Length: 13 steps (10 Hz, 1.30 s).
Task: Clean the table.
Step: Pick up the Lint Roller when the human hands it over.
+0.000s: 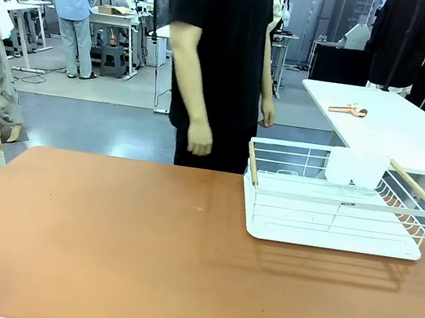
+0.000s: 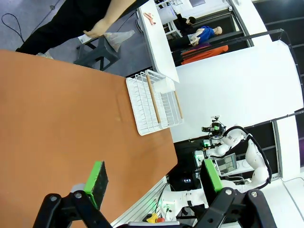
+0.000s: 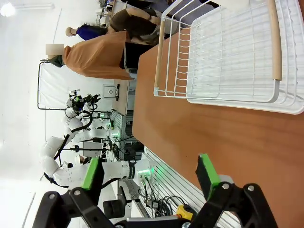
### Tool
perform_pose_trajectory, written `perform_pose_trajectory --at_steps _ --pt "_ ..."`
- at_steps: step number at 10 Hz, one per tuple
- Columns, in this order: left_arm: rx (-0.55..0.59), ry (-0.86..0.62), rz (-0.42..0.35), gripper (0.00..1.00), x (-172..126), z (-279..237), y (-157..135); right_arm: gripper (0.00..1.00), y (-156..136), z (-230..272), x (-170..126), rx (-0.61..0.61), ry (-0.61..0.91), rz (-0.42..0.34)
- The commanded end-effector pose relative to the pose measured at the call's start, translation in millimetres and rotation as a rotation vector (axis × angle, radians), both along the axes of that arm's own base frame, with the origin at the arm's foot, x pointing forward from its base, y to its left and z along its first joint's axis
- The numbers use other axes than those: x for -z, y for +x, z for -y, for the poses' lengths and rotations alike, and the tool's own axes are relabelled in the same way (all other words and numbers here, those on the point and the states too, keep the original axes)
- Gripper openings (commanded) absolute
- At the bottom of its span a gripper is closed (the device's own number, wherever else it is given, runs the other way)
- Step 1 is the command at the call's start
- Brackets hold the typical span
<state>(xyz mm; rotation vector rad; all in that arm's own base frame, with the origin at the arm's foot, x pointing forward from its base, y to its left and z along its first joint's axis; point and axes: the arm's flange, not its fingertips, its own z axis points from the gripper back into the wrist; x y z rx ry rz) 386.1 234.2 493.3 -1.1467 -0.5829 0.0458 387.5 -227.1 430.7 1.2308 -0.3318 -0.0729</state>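
table (image 1: 105, 247) lay ahead of both sets of fingers, long axis running left to right. white wire rack (image 1: 320, 236) sat on its far right part, nearer the right gripper (image 3: 148, 172). left gripper (image 2: 154, 176) and right gripper both stood wide open, holding nothing.

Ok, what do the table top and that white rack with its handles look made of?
Table: smooth matte terracotta, likely laminate, no grain visible. Rack: thin white bars, probably coated wire, over a white tray, perhaps plastic. Handles: pale, wood-like rods.

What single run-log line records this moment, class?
left gripper: open | right gripper: open | white rack: on table, right side | person: at far edge
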Motion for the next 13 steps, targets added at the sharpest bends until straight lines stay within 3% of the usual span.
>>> perform_pose_trajectory --at_steps 1,13 --pt "0.005 -0.016 0.012 1.0 -2.0 -0.6 -1.5 1.0 -0.2 -0.1 -1.6 0.0 0.005 0.0" --pt "0.005 -0.016 0.012 1.0 -2.0 -0.6 -1.5 1.0 -0.2 -0.1 -1.6 0.0 0.005 0.0"
